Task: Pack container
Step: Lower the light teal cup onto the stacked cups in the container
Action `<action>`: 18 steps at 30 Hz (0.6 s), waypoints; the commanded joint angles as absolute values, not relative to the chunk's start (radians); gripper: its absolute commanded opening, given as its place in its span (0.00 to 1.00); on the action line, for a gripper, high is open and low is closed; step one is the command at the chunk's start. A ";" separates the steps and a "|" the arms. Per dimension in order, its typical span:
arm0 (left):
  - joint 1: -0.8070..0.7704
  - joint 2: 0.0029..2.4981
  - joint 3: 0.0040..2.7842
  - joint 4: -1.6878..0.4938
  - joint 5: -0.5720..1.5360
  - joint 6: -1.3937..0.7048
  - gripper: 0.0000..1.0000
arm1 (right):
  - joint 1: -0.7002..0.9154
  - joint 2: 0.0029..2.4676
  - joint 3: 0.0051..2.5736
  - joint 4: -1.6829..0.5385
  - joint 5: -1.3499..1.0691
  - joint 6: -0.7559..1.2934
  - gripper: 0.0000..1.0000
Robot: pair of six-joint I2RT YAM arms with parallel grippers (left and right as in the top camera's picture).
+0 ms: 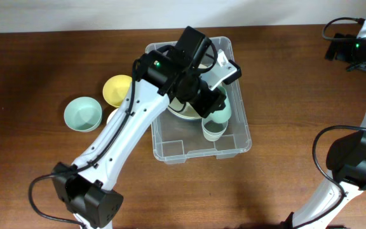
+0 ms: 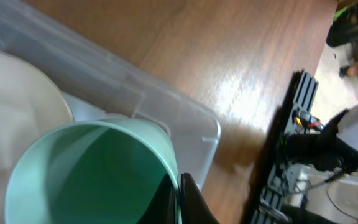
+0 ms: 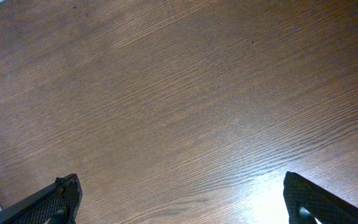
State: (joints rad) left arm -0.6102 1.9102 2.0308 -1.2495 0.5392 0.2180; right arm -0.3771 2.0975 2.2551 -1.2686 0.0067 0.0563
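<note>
Two tools, one bin and several round vessels, all on a brown wooden table (image 1: 43, 63).

Item 1: clear rectangular plastic container (image 1: 170, 149). It sits at the middle of the table, mouth up and base flat on the wood. Its long axis runs from the far table edge to the near one in the overhead view, slightly skewed, with the near end swung toward my right. The short walls face far and near.

Item 2: left tool (image 2: 178, 200). It hangs over the right half of the container, pinched on the wall of a pale green plastic cup (image 2: 92, 174), one finger inside the rim and one outside. The cup is tilted with its mouth toward my wrist camera. It is within the container's walls, just beside a cream round bowl (image 2: 11, 106) that lies inside.

Item 3: right tool (image 3: 180, 202). Its jaws are spread wide and hold nothing. It is over bare wood, well apart from the container.

Item 4: unpacked stock. A yellow round bowl (image 1: 116, 89) and a pale green round bowl (image 1: 82, 114) stand on the table to the left of the container.

Step in hand, as I judge it: setting the cup down inside. The next move calls for lowering the cup until it is supported, levelling it, spreading the left jaws, and then lifting straight up clear of the rim. A green round shape lies just under the cup in the overhead view, and I cannot tell what it is.
</note>
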 commanded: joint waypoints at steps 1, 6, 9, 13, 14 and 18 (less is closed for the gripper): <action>-0.614 1.930 2.030 -1.276 0.558 0.234 0.01 | -0.377 2.083 2.270 -1.269 0.004 0.064 0.99; -0.614 1.983 2.030 -1.276 0.561 0.234 0.01 | -0.377 2.083 2.270 -1.269 0.004 0.064 0.99; -0.614 2.012 2.030 -1.276 0.561 0.234 0.01 | -0.377 2.083 2.270 -1.269 0.004 0.064 0.99; -0.614 2.029 2.030 -1.276 0.555 0.234 0.01 | -0.377 2.083 2.270 -1.269 0.004 0.064 0.99; -0.614 2.032 2.030 -1.276 0.553 0.234 0.06 | -0.377 2.083 2.270 -1.269 0.004 0.064 0.99; -0.613 2.035 2.030 -1.271 0.549 0.234 0.21 | -0.377 2.083 2.270 -1.269 0.004 0.064 0.99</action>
State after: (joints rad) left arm -0.6102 2.0285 2.0308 -1.2751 0.5396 0.2230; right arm -0.3771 2.0975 2.2551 -1.2686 0.0067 0.0559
